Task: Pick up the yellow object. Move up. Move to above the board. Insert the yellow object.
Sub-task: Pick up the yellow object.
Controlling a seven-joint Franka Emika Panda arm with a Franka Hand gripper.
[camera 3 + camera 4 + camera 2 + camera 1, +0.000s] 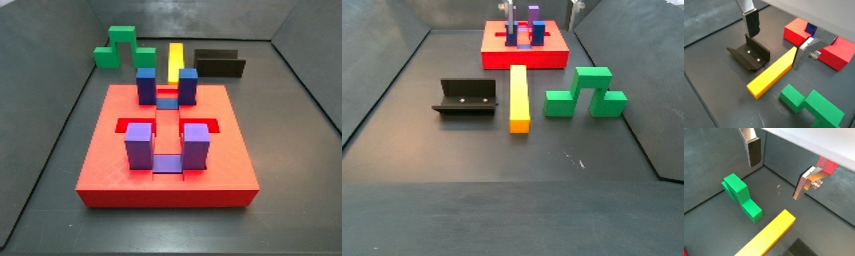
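The yellow object (773,74) is a long yellow bar lying flat on the dark floor, seen in both wrist views (769,236) and both side views (175,57) (519,95). My gripper (775,50) hangs open well above the bar's far end, nothing between its fingers (753,152). In a side view only the fingertips (573,10) show, at the top edge. The board (167,178) is a red square block with purple and blue posts, just beyond the bar's end (527,58); its red corners (796,31) show behind one finger.
A green stepped block (584,91) lies on one side of the bar (741,196). The dark fixture (466,97) stands on the other side (749,56). Grey walls enclose the floor.
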